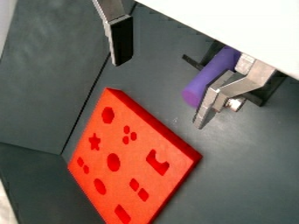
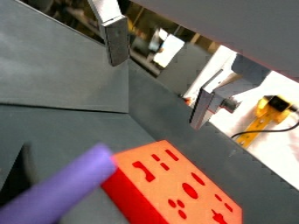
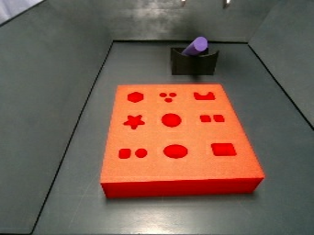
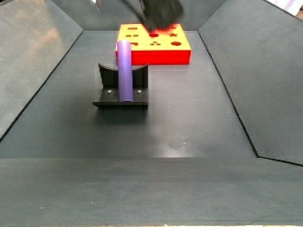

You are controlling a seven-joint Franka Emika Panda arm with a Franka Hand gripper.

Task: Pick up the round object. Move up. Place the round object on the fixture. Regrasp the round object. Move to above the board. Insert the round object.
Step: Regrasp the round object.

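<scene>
The round object is a purple peg leaning in the notch of the dark fixture at the far end of the floor. In a side view the round object stands nearly upright on the fixture. The orange-red board lies flat beside it, with its cut-out holes facing up. My gripper hangs open above the floor with nothing between its fingers. The peg shows just inside one finger, but below the two. The peg and the board also show below the open gripper.
Sloping grey walls enclose the floor on all sides. Part of the arm hangs over the board's far end. A black cable lies outside the enclosure.
</scene>
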